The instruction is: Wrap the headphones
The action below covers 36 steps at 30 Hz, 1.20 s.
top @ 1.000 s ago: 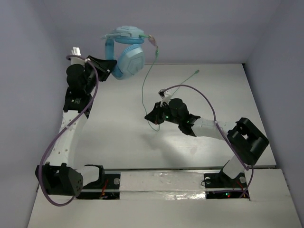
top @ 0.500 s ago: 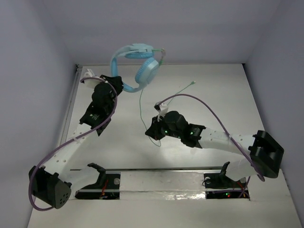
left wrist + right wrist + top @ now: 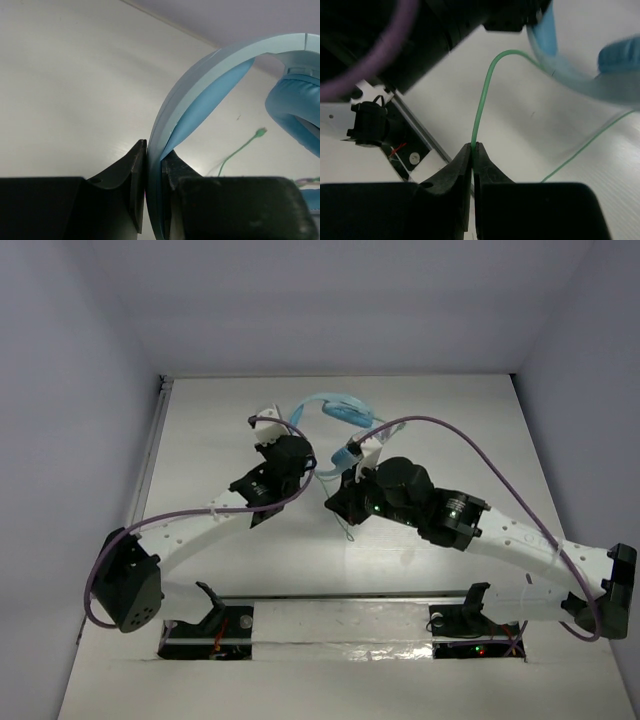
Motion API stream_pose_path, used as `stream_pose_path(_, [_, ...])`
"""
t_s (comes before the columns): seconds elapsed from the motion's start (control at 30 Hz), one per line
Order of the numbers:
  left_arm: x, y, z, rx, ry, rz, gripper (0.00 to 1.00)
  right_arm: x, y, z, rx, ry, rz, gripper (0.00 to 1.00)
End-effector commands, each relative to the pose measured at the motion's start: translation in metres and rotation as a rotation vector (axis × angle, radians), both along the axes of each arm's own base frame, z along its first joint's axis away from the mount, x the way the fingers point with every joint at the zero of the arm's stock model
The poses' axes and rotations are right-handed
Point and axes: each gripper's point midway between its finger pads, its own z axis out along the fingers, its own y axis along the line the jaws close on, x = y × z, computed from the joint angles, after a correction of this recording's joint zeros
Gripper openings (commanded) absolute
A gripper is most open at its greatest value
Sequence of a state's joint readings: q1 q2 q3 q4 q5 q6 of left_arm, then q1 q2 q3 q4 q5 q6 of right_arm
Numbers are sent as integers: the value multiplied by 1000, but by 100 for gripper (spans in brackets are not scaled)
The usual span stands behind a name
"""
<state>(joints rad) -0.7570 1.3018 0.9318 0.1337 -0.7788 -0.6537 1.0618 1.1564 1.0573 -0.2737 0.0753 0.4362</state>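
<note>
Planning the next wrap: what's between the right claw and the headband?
Only the green cable, arcing from the right claw toward the headband; right wrist view.

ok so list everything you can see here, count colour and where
table: one, white, under everything
headphones: one, light blue, far middle of the table
cable: one, pale green, thin, trailing from the headphones
arms: two, white and black, reaching in from the near edge
purple cables: two, purple, one looped along each arm
left gripper: one, black, shut on the headphones' band
right gripper: one, black, shut on the cable
</note>
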Motion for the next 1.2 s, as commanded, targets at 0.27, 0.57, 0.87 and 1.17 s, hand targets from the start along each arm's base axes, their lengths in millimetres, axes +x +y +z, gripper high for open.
stream_pose_path(0.27, [-25,-19,-5,182,44,-89,0,46,-45,54,-217,-199,-238,0])
stream_pose_path(0.57, [-51,-27,2,135,49,-253,0,74,-77,43,-307,-234,-405,0])
stream_pose_path(0.87, [-62,-36,-20,247,149,-381,0,99,-110,77,-311,-324,-572,0])
stream_pose_path(1.17, [-75,-46,-6,214,126,-488,0,122,-113,54,-398,-319,-588,0])
